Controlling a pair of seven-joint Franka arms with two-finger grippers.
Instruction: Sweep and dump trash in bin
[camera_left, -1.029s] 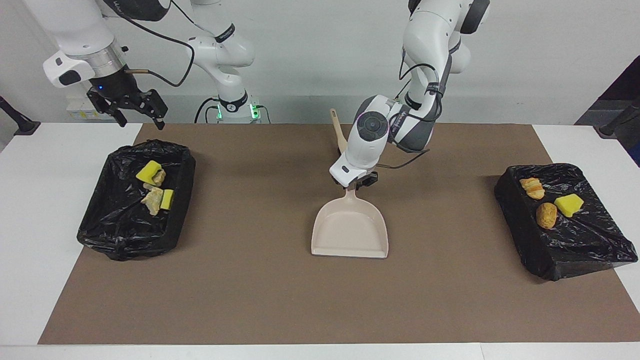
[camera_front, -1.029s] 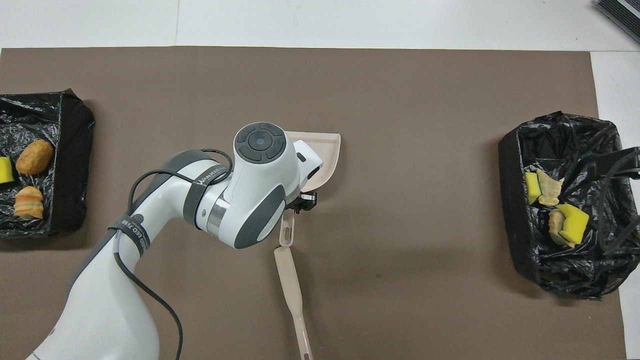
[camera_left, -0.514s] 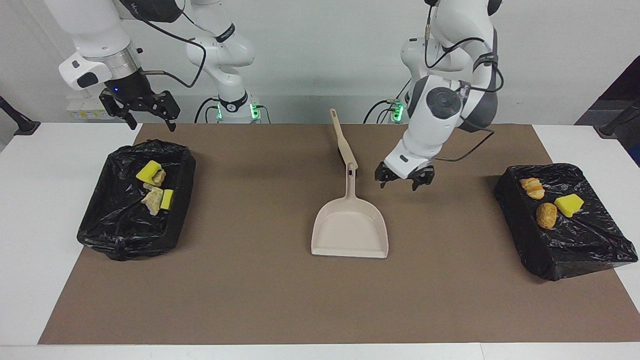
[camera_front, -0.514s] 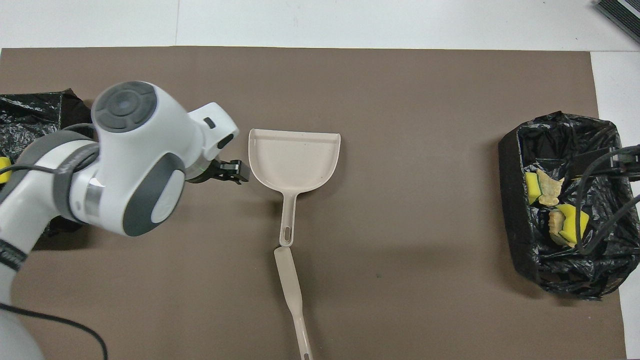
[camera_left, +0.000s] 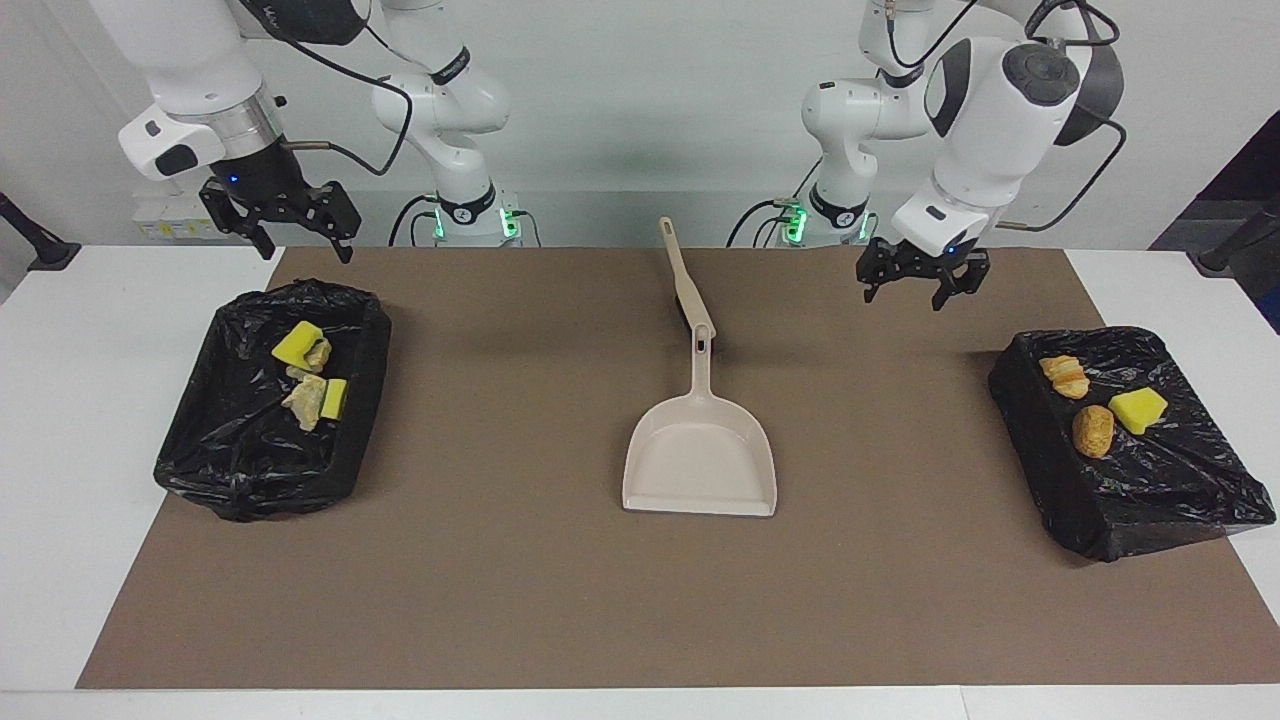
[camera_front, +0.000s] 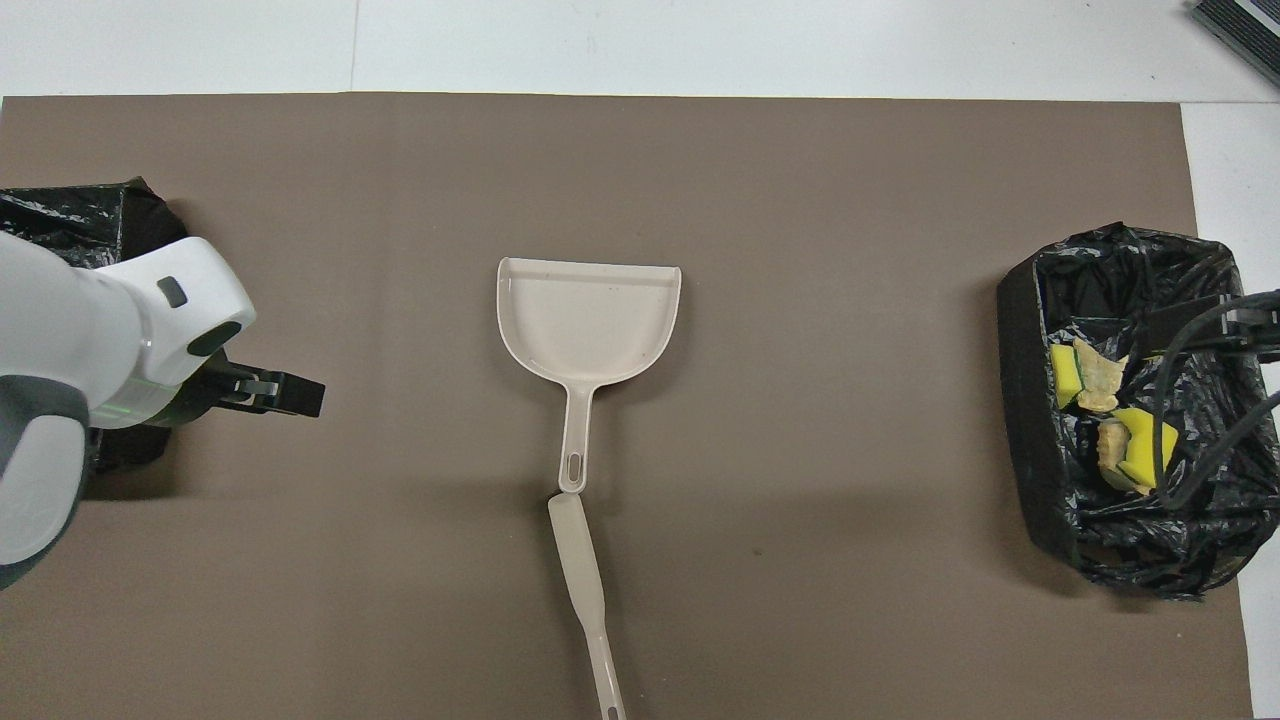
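Looks like we're basically done: all 7 trash (camera_left: 1090, 430) bits sit in the 2 bins (camera_left: 180, 460) at 3 and 9 o'clock, dustpan (camera_left: 700, 465) dead center, left gripper (camera_left: 923, 280) and right gripper (camera_left: 282, 222) both released, so next we just park.

White table (camera_left: 60, 420) carries brown mat (camera_left: 520, 600), dustpan (camera_left: 700, 460), brush (camera_left: 685, 280), two bins (camera_left: 250, 470).

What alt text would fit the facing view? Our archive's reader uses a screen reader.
An empty beige dustpan lies mid-mat with a brush at its handle; all trash sits in two black-lined bins at the table's ends. The left gripper and right gripper hang open, holding nothing.
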